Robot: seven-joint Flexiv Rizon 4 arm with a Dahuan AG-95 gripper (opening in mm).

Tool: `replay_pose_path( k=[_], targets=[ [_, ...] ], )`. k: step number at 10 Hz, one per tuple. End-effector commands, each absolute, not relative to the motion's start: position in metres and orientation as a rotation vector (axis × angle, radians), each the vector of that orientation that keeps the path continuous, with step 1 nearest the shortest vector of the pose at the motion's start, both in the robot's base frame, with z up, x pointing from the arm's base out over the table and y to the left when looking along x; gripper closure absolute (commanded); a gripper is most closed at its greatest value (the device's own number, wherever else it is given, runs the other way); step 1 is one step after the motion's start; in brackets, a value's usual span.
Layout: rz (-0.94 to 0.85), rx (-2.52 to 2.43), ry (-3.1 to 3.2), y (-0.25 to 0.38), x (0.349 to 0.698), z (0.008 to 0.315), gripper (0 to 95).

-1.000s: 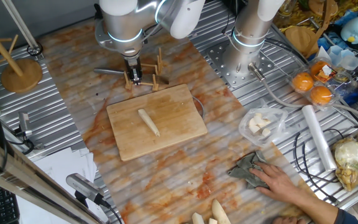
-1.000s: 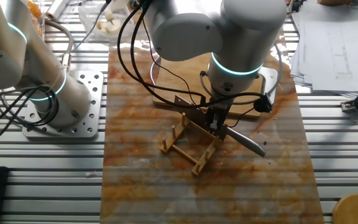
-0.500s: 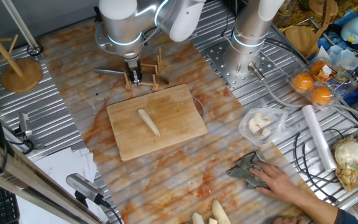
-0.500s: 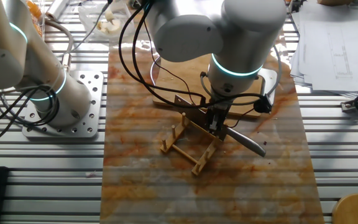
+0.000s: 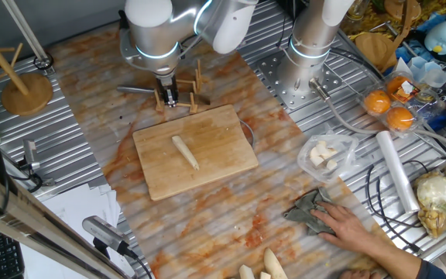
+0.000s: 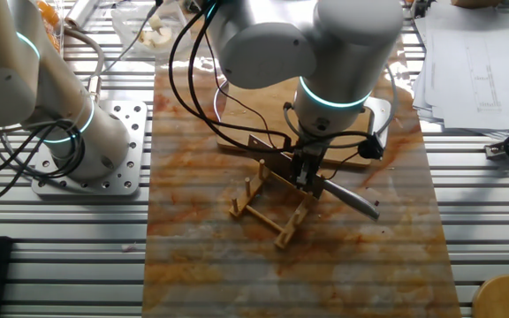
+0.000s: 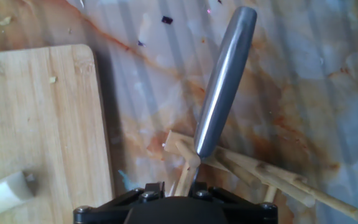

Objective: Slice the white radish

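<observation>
The white radish (image 5: 185, 151), a slim cream stick, lies whole on the wooden cutting board (image 5: 223, 132). One end of it shows at the lower left of the hand view (image 7: 2, 190). My gripper (image 5: 167, 97) is down at the small wooden knife rack (image 5: 188, 97) behind the board, apart from the radish. A knife with a grey handle (image 7: 222, 81) rests in the rack (image 7: 260, 174), its blade running between my fingers. My gripper (image 7: 176, 186) is closing on the knife between the fingers. The handle sticks out sideways in the other fixed view (image 6: 352, 201).
A person's hand (image 5: 355, 229) rests on a grey cloth (image 5: 308, 209) at the front right. A clear bag of pale chunks (image 5: 324, 153), thicker pale roots (image 5: 262, 267), oranges (image 5: 389, 108) and a second arm's base (image 5: 308, 54) are nearby. A wooden stand (image 5: 25, 89) is at the left.
Almost nothing differs, except that my gripper has closed further. My arm has shifted only very slightly over the knife rack. The radish and the person's hand have not moved.
</observation>
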State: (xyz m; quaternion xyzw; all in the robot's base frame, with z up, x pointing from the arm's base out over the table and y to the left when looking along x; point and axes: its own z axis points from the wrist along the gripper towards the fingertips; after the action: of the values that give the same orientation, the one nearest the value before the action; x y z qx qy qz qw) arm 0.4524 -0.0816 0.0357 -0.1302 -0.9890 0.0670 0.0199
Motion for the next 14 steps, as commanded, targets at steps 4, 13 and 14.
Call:
replay_pose_path(
  k=[4, 13, 14],
  targets=[
    [0.19, -0.403, -3.074, -0.083, 0.45, 0.036, 95.0],
    [0.14, -0.222, -3.071, -0.089, 0.452, 0.096, 95.0],
    [0.144, -0.177, -3.068, -0.087, 0.452, 0.114, 95.0]
  ],
)
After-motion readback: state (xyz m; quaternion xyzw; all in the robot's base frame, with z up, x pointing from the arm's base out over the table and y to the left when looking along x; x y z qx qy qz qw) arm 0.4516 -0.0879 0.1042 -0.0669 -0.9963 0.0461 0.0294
